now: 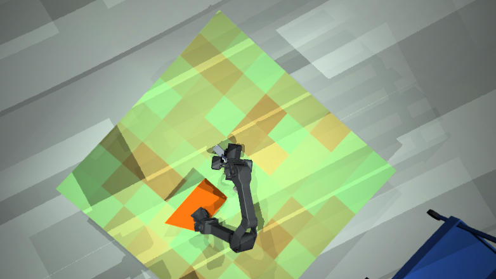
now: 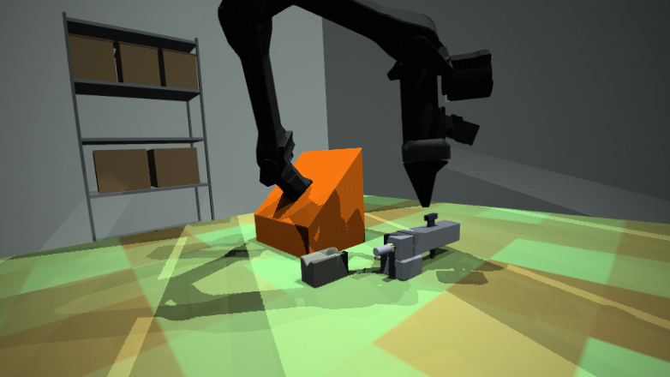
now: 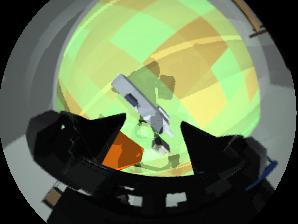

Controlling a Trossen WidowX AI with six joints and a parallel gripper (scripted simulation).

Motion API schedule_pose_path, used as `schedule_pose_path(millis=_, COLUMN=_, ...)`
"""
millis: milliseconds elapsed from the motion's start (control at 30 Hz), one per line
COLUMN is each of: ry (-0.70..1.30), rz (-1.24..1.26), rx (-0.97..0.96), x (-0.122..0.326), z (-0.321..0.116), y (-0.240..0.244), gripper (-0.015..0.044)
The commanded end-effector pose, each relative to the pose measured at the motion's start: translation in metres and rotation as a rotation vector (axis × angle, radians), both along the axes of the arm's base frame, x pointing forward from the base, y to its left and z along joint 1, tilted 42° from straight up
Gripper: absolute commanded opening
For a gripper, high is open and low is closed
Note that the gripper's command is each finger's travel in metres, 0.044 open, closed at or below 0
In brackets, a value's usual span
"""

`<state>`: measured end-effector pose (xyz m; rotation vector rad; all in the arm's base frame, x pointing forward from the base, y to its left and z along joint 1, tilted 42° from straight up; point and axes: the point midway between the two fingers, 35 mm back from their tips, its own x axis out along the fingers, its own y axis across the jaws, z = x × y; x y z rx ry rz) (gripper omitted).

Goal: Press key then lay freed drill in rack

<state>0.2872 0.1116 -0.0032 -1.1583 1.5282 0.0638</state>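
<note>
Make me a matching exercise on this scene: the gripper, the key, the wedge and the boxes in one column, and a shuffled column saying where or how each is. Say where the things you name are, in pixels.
Column one
1. Gripper (image 1: 225, 158) (image 2: 425, 205) (image 3: 153, 119)
2. Key (image 2: 431, 217) (image 3: 131, 99)
3. Wedge (image 1: 190, 208) (image 2: 332, 173) (image 3: 122, 151)
4. Boxes (image 2: 122, 170)

Column two
A. Brown, on the metal shelves (image 2: 78, 116)
B. Open, with nothing between its fingers
C. Orange, with a sloping top
D. Dark, sticking up from the grey block (image 1: 218, 149) (image 2: 440, 236) (image 3: 142, 105)

Right pairs: 1-B, 2-D, 3-C, 4-A
</note>
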Motion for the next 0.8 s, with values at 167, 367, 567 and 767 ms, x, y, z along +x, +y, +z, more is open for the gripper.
schedule_pose_path(millis=167, ry=0.46, rz=0.57, rx=-0.152, x=0.0, z=0.024, y=-0.094, gripper=0.044)
schedule_pose_path(millis=367, ry=0.56, rz=0.679, rx=-0.186, x=-0.003, z=0.028, y=-0.112, gripper=0.044)
schedule_pose_path(millis=567, ry=0.56, rz=0.679, rx=-0.186, x=-0.003, z=0.028, y=-0.112, gripper=0.044)
schedule_pose_path(millis=767, ry=0.56, rz=0.679, rx=-0.186, x=-0.003, z=0.028, y=-0.112, gripper=0.044)
